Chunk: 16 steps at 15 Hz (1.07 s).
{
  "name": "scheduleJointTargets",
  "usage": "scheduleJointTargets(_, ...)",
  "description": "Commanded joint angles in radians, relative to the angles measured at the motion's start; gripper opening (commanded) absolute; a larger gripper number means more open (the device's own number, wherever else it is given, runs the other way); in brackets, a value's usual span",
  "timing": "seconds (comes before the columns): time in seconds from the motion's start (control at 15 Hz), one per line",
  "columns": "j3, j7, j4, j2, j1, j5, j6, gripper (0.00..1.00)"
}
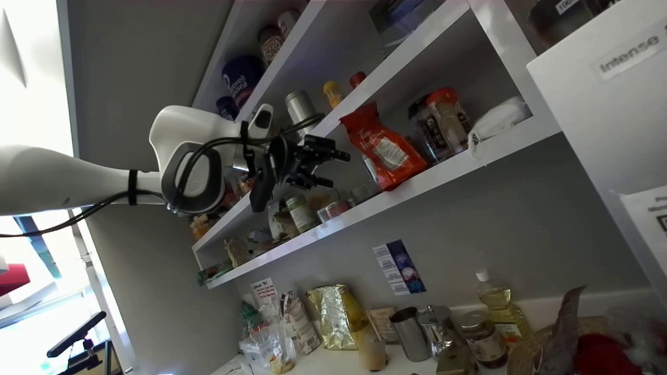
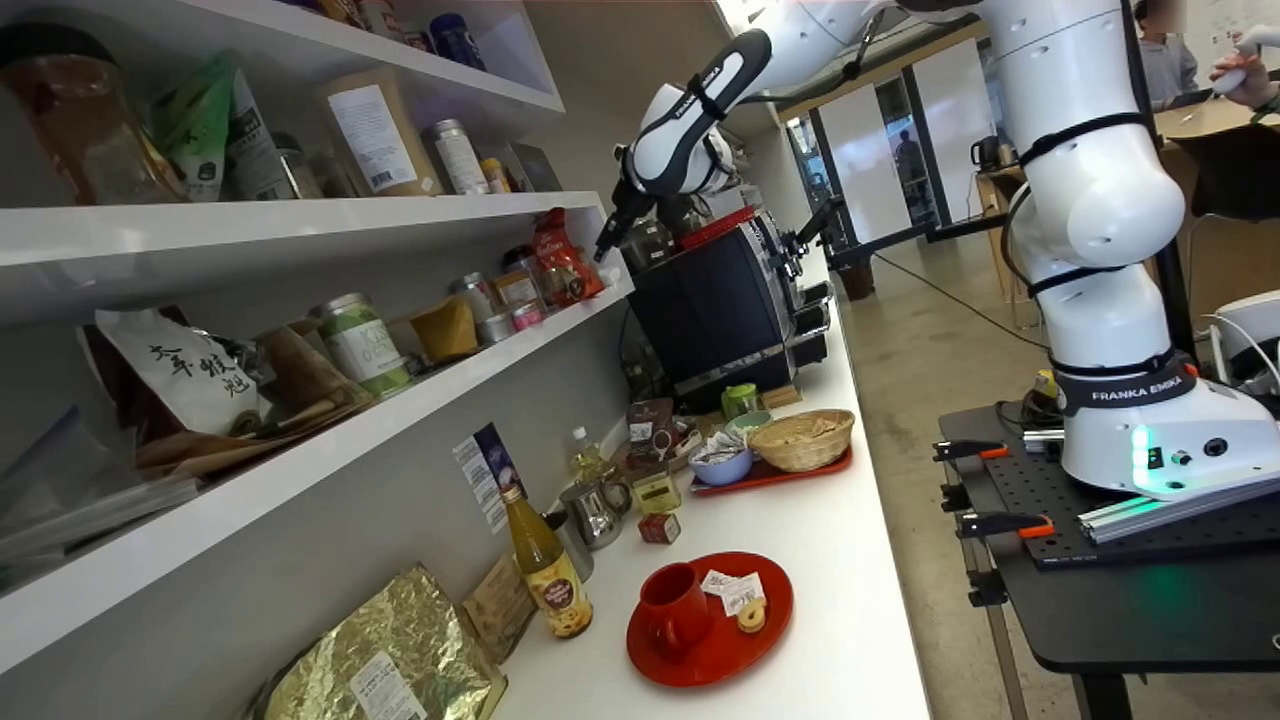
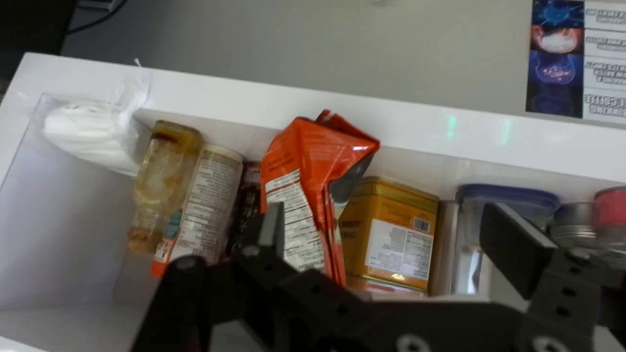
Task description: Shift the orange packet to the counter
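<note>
The orange packet (image 1: 388,151) stands tilted on the lower wall shelf, leaning over its front edge. It also shows in an exterior view (image 2: 562,262) and in the wrist view (image 3: 313,151), where its lower part is partly hidden by a finger. My gripper (image 1: 335,170) is open and empty, in front of the shelf and apart from the packet. It also shows in an exterior view (image 2: 606,240). In the wrist view my gripper (image 3: 389,230) has one finger overlapping the packet and the other over a clear container. The pale counter (image 2: 830,590) runs below the shelves.
A yellow tin (image 3: 396,234), jars (image 3: 205,205) and a white bag (image 3: 90,132) stand near the packet. The shelf's front edge (image 1: 469,161) runs below it. A red plate (image 2: 750,640), a bottle (image 2: 548,565) and a dark machine (image 2: 710,300) stand on the counter.
</note>
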Motion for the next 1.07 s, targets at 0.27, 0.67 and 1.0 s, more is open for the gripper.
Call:
scheduleJointTargets(0.27,-0.002,-0.029,0.258,0.178,-0.025,0.118,0.001,1.00)
scheduleJointTargets(0.67,0.028,-0.026,0.394,0.309,-0.047,0.174,-0.021,0.79)
scheduleJointTargets(1.0,0.041,-0.010,0.460,0.377,-0.057,0.158,-0.031,0.49)
